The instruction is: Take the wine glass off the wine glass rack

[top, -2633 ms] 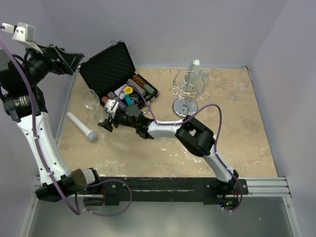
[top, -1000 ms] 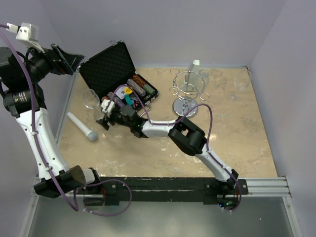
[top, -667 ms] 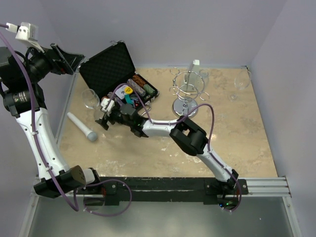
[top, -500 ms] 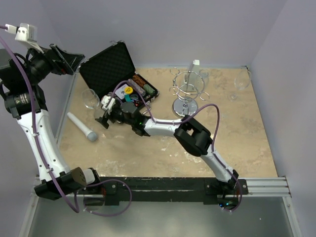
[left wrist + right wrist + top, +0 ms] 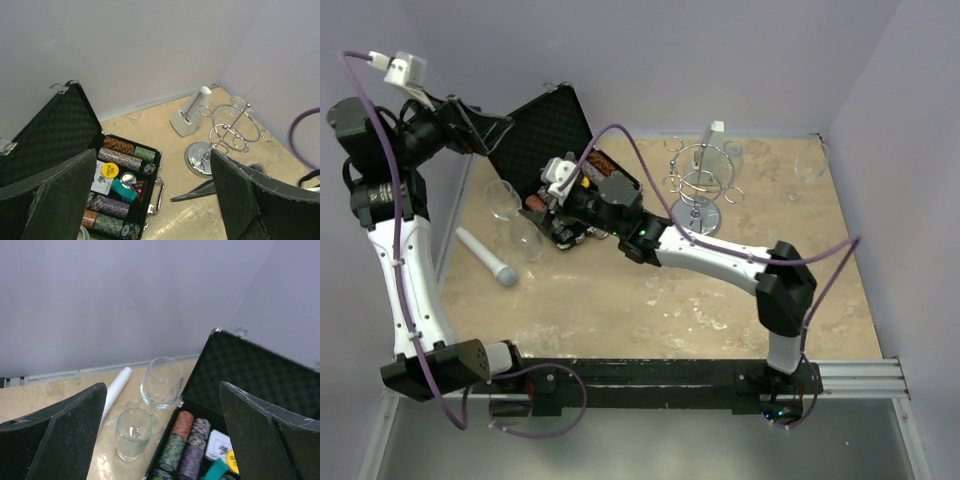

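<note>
The chrome wine glass rack (image 5: 697,186) stands at the back middle of the table, and it also shows in the left wrist view (image 5: 235,127). I see no glass hanging on its loops. A stemmed wine glass (image 5: 503,198) stands left of the open case, also in the right wrist view (image 5: 161,381). A short clear glass (image 5: 527,238) stands beside it, nearer in the right wrist view (image 5: 132,432). My right gripper (image 5: 560,215) hovers open and empty over the case's left edge, above these glasses (image 5: 162,440). My left gripper (image 5: 488,128) is raised high at the back left, open and empty (image 5: 150,200).
An open black case of poker chips (image 5: 582,185) lies left of the rack. A white microphone (image 5: 486,258) lies at the left. A white metronome (image 5: 715,135) stands behind the rack. Another wine glass (image 5: 807,168) stands at the back right corner.
My right gripper has drawn up and back to the right, away from the short glass, which now stands free. Its elbow has swung far right. My left arm has shifted slightly right.
</note>
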